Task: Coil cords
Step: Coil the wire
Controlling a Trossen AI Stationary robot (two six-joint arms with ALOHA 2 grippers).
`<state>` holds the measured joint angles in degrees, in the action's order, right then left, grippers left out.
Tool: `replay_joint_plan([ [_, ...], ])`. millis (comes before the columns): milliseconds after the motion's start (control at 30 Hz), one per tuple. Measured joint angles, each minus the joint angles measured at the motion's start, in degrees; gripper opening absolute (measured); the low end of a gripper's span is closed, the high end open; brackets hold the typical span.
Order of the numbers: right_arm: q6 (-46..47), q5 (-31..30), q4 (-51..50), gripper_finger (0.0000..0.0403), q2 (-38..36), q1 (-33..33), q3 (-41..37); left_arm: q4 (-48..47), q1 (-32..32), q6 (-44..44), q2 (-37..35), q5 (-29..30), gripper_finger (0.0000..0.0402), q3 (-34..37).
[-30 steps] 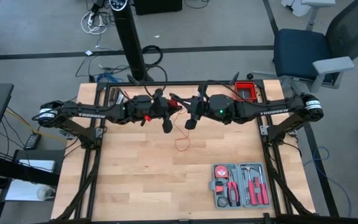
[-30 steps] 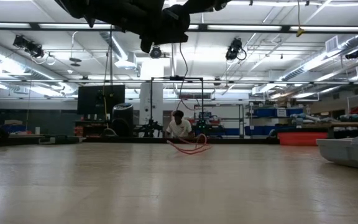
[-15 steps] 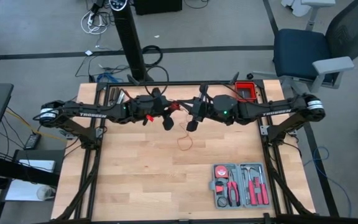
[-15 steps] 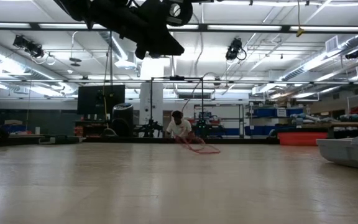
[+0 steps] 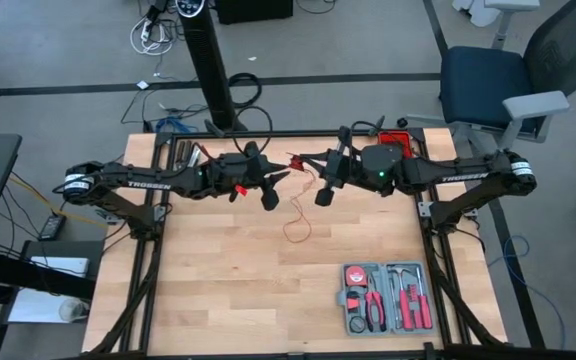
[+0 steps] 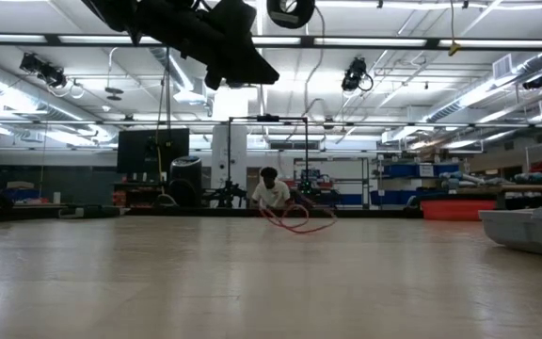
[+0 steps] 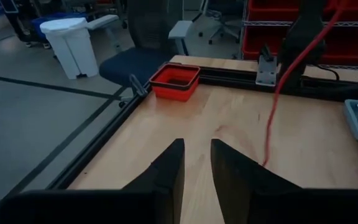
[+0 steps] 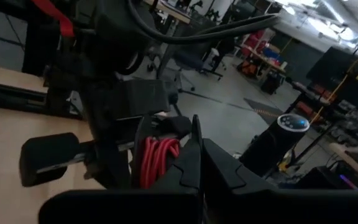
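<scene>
- Two dark arms hang above the far half of the pale wooden table (image 5: pixel 228 270), grippers facing each other.
- Grey plastic tool case (image 5: pixel 386 297) with red-handled tools lies at the near right; a red square tray (image 5: pixel 396 146) sits at the far right edge. Neither obstructs the work area.
- Thin bright red cord (image 5: pixel 296 222): one stretch hanging from the right gripper, a loose loop trailing on the table below; a wound bundle shows at the right gripper in the right wrist view.
- Left gripper (image 5: pixel 268 186): fingers slightly apart, nothing between them.
- Right gripper (image 5: pixel 325 180): fingers together, pinching the cord.
- Against the earlier frame, the right arm has drawn back rightward, and the left fingers have parted.
</scene>
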<state>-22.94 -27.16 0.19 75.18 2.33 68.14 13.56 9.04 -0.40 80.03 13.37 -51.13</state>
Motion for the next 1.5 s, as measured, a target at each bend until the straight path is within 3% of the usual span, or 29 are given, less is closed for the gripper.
replay_joint_plan([
  [233,8.18,3.96,-6.51,0.0000,-2.31,0.26,0.00,1.66,-0.02,0.45,-0.02,-0.06,0.0081,0.00],
  [367,12.70,6.63,-11.75,0.0001,-2.69,0.26,0.00,7.70,-0.02,6.12,-0.02,-1.04,0.0081,-0.05],
  [667,16.28,7.93,-18.37,0.0001,-2.78,1.79,-0.07,16.91,0.69,15.41,-0.07,-17.66,0.0081,-0.09],
  [933,15.28,9.82,-18.02,0.0001,-2.86,2.23,-0.04,14.44,1.40,15.07,-0.07,-23.35,0.0081,-0.09],
  [1500,12.33,13.39,-21.10,0.0002,-2.86,2.89,-0.07,8.30,-0.42,7.66,-0.07,-23.96,0.0081,-0.09],
])
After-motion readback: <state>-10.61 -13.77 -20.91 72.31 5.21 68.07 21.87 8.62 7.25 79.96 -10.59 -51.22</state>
